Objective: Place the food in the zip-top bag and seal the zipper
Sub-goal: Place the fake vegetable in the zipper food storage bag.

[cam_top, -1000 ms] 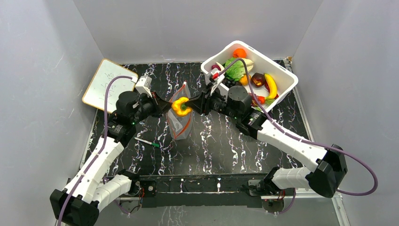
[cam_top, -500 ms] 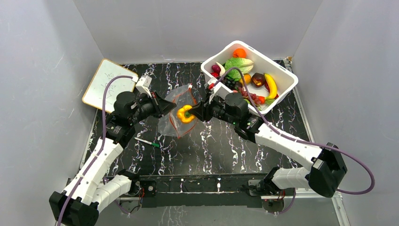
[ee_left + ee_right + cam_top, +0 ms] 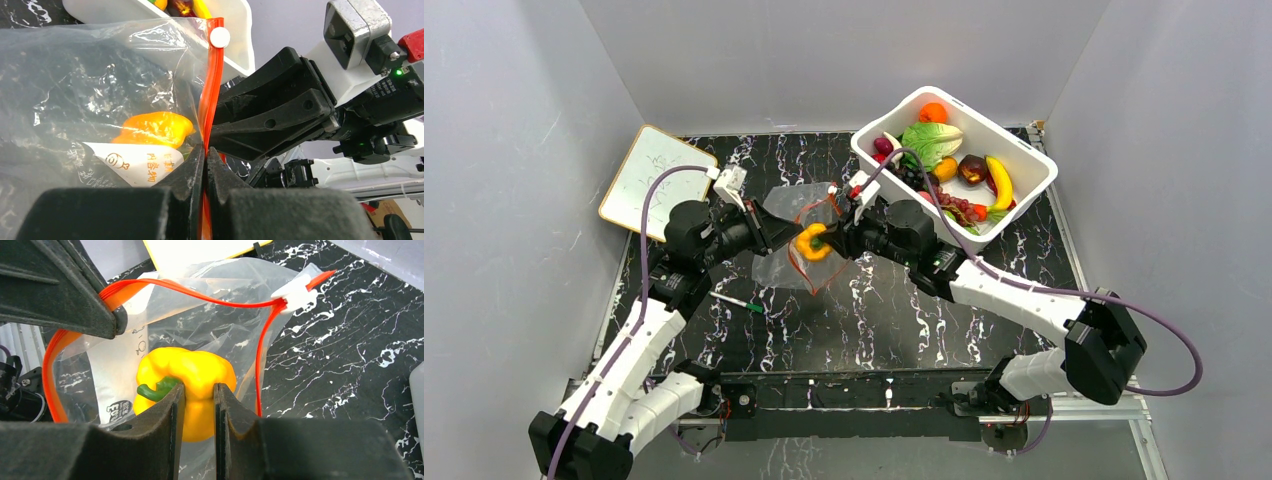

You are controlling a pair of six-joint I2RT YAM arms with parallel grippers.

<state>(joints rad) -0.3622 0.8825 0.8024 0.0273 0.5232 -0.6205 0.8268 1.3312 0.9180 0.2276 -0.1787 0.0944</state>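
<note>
Since a second earlier, our right claw (image 3: 832,240) and its yellow pepper (image 3: 811,241) had moved lower, into the open mouth of the zip-top bag (image 3: 776,262). That claw pinched the pepper; our left claw (image 3: 205,160) was pressed together on the red-orange zipper (image 3: 200,294), above the desk (image 3: 894,300).

Light in the overhead view is bright, even and diffuse, falling from above. The pale walls (image 3: 824,60) carry no hot spots, and the arms cast only faint, soft shadows on the dark bench (image 3: 904,300). In both wrist views the zip-top bag (image 3: 75,65) throws small white glints off its creases. The left pincer (image 3: 205,150) sits close to the lens, dark and soft-edged, while the zipper (image 3: 210,90) looks saturated and sharp. The yellow pepper (image 3: 192,365) is crisp with a mild sheen; the right pincer (image 3: 199,387) is near-black, showing little detail.
</note>
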